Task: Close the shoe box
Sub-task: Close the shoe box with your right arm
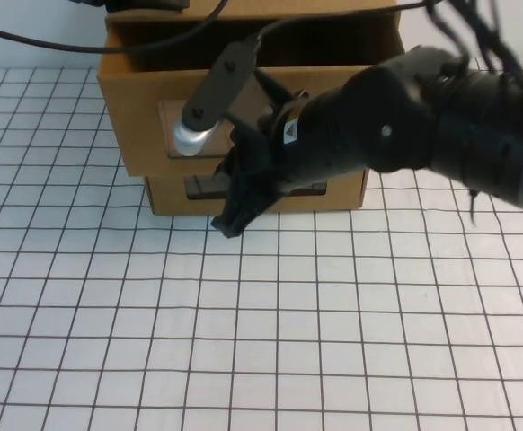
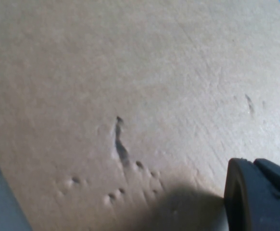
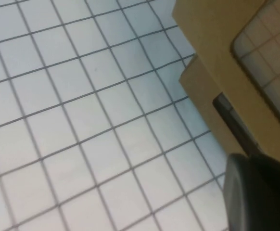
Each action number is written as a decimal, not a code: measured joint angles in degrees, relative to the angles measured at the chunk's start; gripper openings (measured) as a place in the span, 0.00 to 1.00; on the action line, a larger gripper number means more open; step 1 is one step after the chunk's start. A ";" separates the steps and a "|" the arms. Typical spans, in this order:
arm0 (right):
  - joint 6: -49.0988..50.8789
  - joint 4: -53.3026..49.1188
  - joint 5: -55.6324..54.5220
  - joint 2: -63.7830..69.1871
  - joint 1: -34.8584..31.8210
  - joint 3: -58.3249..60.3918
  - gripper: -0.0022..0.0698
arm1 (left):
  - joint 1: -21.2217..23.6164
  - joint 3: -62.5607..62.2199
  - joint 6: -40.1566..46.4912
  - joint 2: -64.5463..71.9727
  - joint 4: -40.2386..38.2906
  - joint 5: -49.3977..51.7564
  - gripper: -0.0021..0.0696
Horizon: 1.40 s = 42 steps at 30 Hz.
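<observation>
Against the shoe box (image 1: 136, 108) front, right tool (image 1: 230, 220) rests.

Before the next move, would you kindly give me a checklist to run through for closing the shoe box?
1. Shoe box drawer pushed in: not ok. It juts out over the lower box and its top is open.
2. Right hand level with the drawer front: ok. It sits in front of the drawer.
3. Drawer front in plain sight: not ok. The right arm crosses it.
4. Left hand out of the drawer's path: cannot tell. Its camera shows only cardboard close up.
</observation>
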 joint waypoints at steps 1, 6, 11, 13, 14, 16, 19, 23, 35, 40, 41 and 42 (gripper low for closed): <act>-0.03 -0.03 -1.18 0.63 0.00 0.00 0.01 | 0.00 0.00 0.00 0.00 0.00 0.00 0.02; -0.13 -0.28 -8.78 4.47 0.00 0.00 0.01 | 0.00 0.00 0.00 0.00 -0.13 0.00 0.02; -0.13 0.43 -14.58 7.20 -0.95 -0.90 0.01 | 0.00 0.00 0.00 0.00 -1.87 0.32 0.02; -0.13 1.36 -15.38 8.23 -1.98 -2.24 0.01 | 0.00 0.00 0.00 0.00 -2.59 0.35 0.02; -0.13 2.00 -15.66 8.76 -2.45 -2.98 0.01 | 0.00 0.00 0.00 0.00 -2.84 0.46 0.02; -0.13 2.80 -16.39 9.39 -3.29 -4.32 0.01 | 0.00 0.00 0.00 0.00 -3.10 0.46 0.02; -0.13 4.01 -17.49 10.44 -4.10 -6.47 0.01 | 0.00 0.00 0.00 0.00 -3.10 0.46 0.02; -0.02 5.12 -17.79 12.75 -4.53 -9.60 0.01 | 0.00 0.00 0.00 0.00 -3.10 0.46 0.02; -0.02 5.55 -18.32 17.13 -4.61 -15.50 0.01 | 0.00 0.00 0.00 0.00 -3.10 0.46 0.02; -0.02 5.54 -16.88 16.87 -4.75 -15.61 0.01 | 0.00 0.00 0.00 0.00 -3.02 0.46 0.02; -0.02 5.54 -16.28 16.61 -4.75 -15.61 0.01 | 0.00 0.00 0.00 0.00 -3.02 0.46 0.02; -0.02 5.54 -15.62 16.37 -4.88 -15.61 0.01 | 0.00 0.00 0.00 0.00 -3.02 0.46 0.02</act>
